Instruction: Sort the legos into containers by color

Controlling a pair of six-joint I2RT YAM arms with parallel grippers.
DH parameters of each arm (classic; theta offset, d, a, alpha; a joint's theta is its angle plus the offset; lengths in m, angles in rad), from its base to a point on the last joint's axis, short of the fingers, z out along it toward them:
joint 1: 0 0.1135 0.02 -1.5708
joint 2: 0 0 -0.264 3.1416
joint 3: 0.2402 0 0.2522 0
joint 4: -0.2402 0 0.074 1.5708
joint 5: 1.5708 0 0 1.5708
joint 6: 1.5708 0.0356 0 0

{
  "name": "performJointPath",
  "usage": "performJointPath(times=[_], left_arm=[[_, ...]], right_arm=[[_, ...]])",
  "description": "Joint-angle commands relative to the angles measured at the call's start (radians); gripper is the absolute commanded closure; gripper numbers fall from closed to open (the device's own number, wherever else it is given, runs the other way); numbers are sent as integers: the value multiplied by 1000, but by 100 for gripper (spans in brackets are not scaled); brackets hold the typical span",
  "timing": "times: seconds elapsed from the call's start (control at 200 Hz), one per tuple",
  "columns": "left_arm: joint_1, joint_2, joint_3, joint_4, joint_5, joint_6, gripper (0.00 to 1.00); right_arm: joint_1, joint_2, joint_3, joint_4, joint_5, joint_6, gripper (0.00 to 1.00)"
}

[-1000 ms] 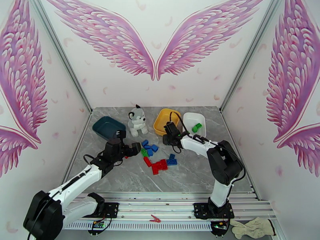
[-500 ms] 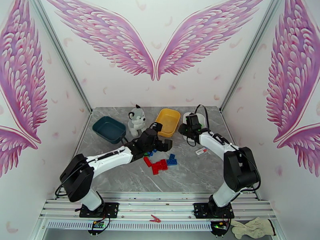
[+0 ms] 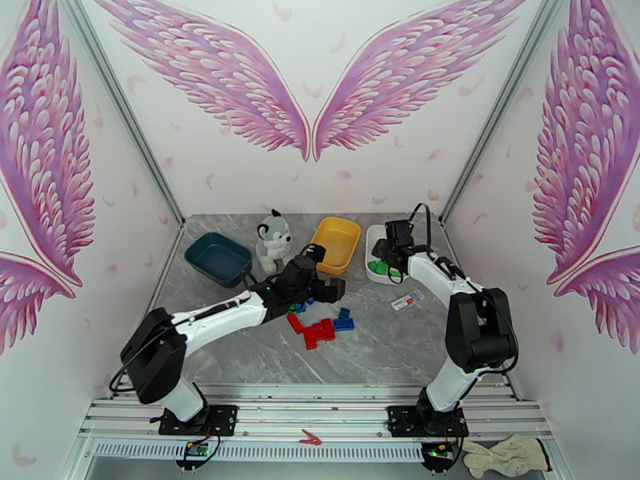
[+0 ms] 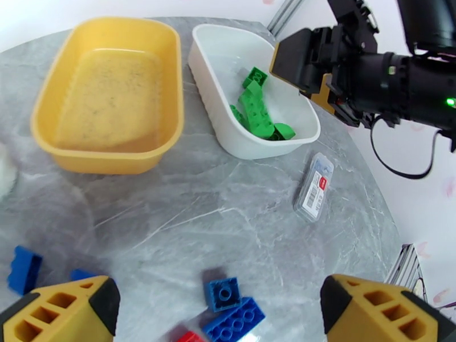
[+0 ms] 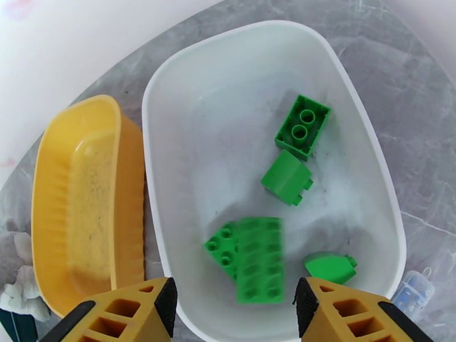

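Note:
My right gripper [image 3: 390, 251] [image 5: 233, 314] hangs open over the white tray [image 5: 228, 138] [image 3: 371, 251]. Several green legos [image 5: 302, 126] lie in that tray, and one green brick [image 5: 259, 257] just below the fingers is blurred by motion. My left gripper [image 3: 326, 272] [image 4: 219, 306] is wide open and holds nothing, low over the loose pile. Blue legos [image 4: 225, 292] [image 3: 344, 320] and red legos [image 3: 318, 332] lie on the table there. The yellow tray [image 3: 340, 234] [image 4: 108, 98] has nothing in it. The dark teal tray [image 3: 218, 259] sits at the back left.
A grey-and-white plush dog [image 3: 274, 240] stands between the teal and yellow trays. A small clear case with a label [image 3: 408, 300] [image 4: 313, 186] lies right of the pile. Walls close in the table on three sides.
My right gripper carried a green brick from the pile to the white tray and opened, dropping it. My left arm swung from near the teal tray to over the pile.

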Motion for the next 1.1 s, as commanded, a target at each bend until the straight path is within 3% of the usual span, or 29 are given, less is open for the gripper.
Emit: performJointPath(times=[0.0, 0.13, 0.3, 0.66, 0.85, 1.095], left_arm=[[48, -130, -99, -39, -35, -12, 1], [157, -274, -244, -20, -11, -47, 1], [357, -415, -400, 46, 66, -123, 1], [579, -464, -480, 81, 179, -202, 1], [649, -517, -516, 87, 197, -221, 1], [678, -560, -530, 75, 199, -225, 1]], right_arm=[[21, -96, -35, -10, -12, -24, 36], [106, -173, -105, 37, -59, -61, 37], [299, -177, -135, 42, -35, -121, 39], [662, 0, -62, 26, -64, -153, 42], [767, 141, 49, 21, -68, -146, 42], [799, 308, 220, -50, -15, -141, 42]])
